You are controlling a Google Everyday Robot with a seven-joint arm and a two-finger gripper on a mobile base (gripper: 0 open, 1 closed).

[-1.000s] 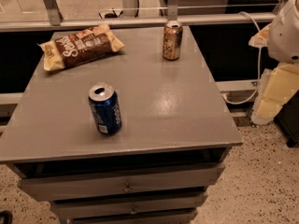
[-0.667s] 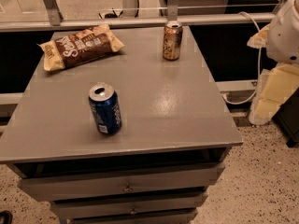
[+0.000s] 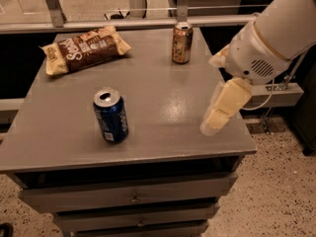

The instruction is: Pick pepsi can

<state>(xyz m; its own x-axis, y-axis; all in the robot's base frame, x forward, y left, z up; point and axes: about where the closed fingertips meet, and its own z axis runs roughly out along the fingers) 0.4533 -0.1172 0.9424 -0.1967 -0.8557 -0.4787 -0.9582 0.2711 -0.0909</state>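
The grey tabletop (image 3: 163,102) carries three things, all well apart. The pepsi can (image 3: 111,116) stands upright near the front edge, left of centre. A gold-brown can (image 3: 181,43) stands upright near the back edge, right of centre. A brown snack bag (image 3: 85,49) lies flat by the back left corner. The end effector (image 3: 213,122) hangs over the right edge, toward the front right corner.
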